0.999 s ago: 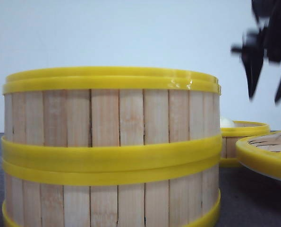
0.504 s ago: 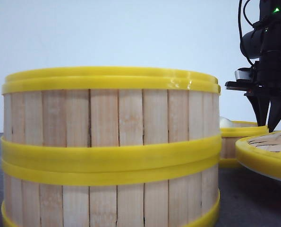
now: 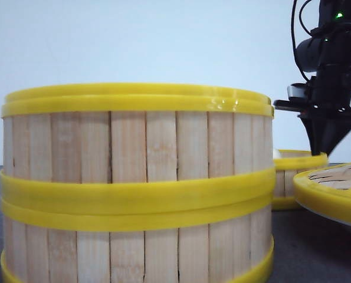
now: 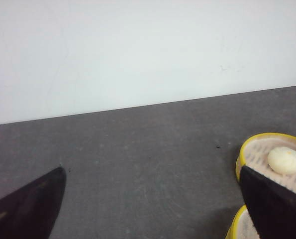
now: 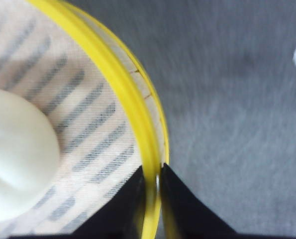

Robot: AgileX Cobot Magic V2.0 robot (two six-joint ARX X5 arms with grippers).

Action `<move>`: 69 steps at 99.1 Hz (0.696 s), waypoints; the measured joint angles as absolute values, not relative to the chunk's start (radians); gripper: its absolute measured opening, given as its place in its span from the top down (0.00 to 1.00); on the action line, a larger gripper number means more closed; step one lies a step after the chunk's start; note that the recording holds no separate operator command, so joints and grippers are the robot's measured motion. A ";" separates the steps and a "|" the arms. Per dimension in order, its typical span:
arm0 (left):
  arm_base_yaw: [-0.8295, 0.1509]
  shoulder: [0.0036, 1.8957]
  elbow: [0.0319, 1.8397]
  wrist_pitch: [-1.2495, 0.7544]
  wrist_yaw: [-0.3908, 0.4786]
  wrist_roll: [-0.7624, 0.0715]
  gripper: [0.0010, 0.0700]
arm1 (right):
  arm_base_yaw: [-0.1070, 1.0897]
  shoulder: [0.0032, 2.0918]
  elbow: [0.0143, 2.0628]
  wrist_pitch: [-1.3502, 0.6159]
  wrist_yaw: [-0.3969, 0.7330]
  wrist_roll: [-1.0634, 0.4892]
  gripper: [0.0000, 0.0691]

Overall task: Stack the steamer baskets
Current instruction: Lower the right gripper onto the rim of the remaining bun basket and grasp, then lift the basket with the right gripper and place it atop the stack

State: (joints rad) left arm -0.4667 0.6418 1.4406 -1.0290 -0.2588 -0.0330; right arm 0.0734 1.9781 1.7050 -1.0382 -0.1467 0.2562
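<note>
Currently the right pincer (image 5: 151, 199) sat astride the yellow rim of the third steamer basket (image 5: 115, 94), one finger inside the wall and one outside, pinched on that rim. That basket stood on the dark desk (image 5: 237, 99) behind and to the right of the two-basket stack (image 3: 137, 183), close beside it. A white bun (image 5: 16, 154) lay inside the gripped basket, close to the inner finger. The left pincer (image 4: 152, 199) was spread and held nothing; beyond it two open baskets showed on the desk.

Judgement on technique: a one-sided rim grip would probably tip the load, so lift slowly and keep the basket level, or the bun rolls. Raise it clear above the stack's top rim before crossing over. The woven lid (image 3: 334, 188), right of the stack, lay near the path; pass above it. Centre rim over rim before lowering.
</note>
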 joint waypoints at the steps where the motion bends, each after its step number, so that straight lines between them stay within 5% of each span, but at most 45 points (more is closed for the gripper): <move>1: -0.467 0.642 1.441 -1.030 -0.259 -0.033 0.04 | 0.073 1.979 1.710 -1.041 -0.147 0.256 0.96; 39: -0.467 0.642 1.441 -1.035 -0.259 -0.033 0.04 | 0.069 1.975 2.240 -1.325 -0.265 0.212 0.96; 69: -0.467 0.641 1.441 -1.006 -0.238 -0.033 0.04 | 0.228 1.962 2.305 -1.352 -0.348 0.159 0.96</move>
State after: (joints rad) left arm -0.4667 0.6415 1.4406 -1.0058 -0.2379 -0.0330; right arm 0.2279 1.9621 2.3047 -1.3518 -0.3485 0.1593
